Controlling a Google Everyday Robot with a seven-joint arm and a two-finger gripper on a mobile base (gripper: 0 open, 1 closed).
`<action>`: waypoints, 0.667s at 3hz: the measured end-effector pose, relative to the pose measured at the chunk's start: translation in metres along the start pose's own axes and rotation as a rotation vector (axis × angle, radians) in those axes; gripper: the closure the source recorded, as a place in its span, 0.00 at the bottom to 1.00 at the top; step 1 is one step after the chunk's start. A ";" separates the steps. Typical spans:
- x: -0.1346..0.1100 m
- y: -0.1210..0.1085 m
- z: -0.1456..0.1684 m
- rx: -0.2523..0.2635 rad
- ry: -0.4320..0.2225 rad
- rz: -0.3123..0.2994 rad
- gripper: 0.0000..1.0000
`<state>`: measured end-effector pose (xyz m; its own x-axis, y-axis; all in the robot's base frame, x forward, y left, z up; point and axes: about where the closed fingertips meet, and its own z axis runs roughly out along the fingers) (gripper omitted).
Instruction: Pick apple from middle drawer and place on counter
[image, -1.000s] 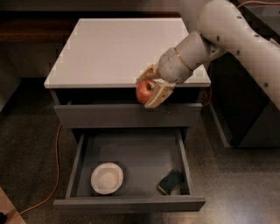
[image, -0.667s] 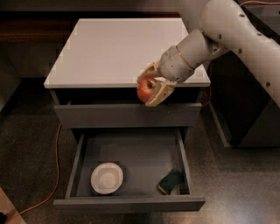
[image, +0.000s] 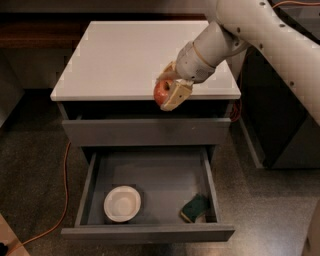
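My gripper (image: 167, 92) is shut on the small red apple (image: 161, 92) and holds it in the air at the front edge of the white counter (image: 125, 55), right of its middle. The apple sits between the tan fingers (image: 176, 94), above the shut top drawer front. The middle drawer (image: 150, 232) is pulled wide open below, and my white arm reaches in from the upper right.
A round white bowl (image: 122, 203) lies in the open drawer at front left, a dark green-and-yellow sponge (image: 195, 207) at front right. An orange cable (image: 59, 200) runs on the floor at left. A dark cabinet (image: 285, 115) stands at right, a brown wooden shelf (image: 30, 30) behind.
My gripper has lifted a little with the apple, from in front of the top drawer up to the counter's front edge.
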<state>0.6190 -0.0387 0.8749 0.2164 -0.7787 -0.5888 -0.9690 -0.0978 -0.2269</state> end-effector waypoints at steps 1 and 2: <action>-0.005 -0.018 -0.011 0.019 0.001 0.072 1.00; 0.004 -0.044 -0.024 0.041 -0.048 0.192 1.00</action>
<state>0.6594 -0.0522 0.9011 0.0344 -0.7504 -0.6601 -0.9875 0.0761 -0.1379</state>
